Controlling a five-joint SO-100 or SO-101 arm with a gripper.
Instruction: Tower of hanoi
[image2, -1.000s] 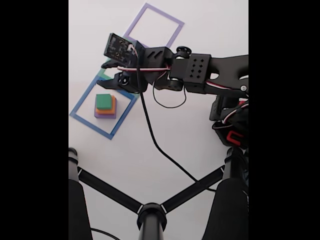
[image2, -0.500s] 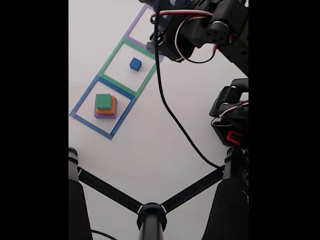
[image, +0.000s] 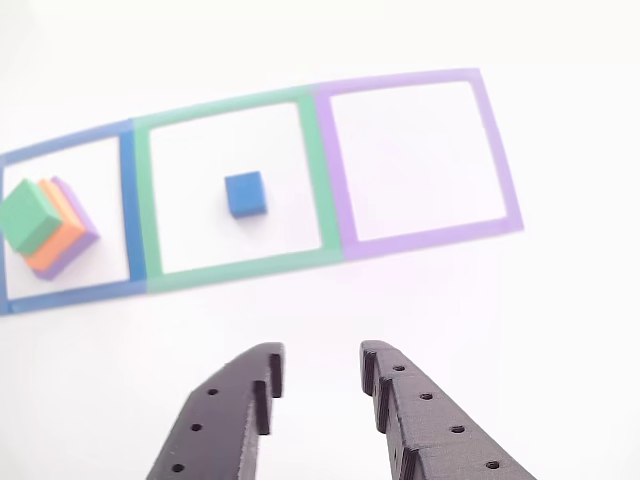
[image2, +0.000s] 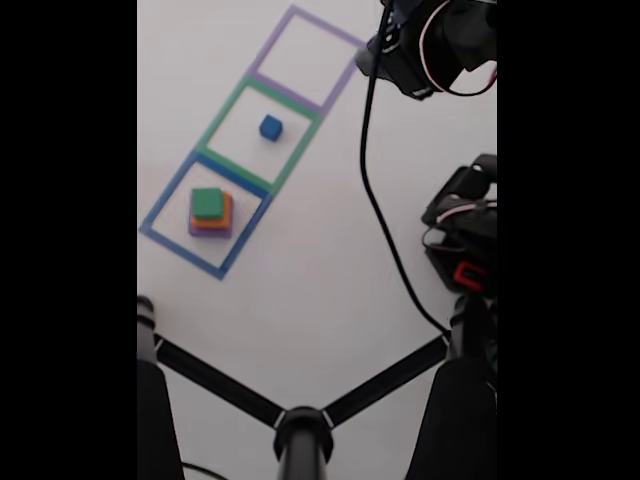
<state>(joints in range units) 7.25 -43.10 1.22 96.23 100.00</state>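
The gripper (image: 318, 385) has lifted away empty, jaws narrowly parted, leaving the blue cube (image: 245, 193) alone in the green outline (image: 318, 170) beside the 3-block stack (image: 45, 222), so move 1 looks done.
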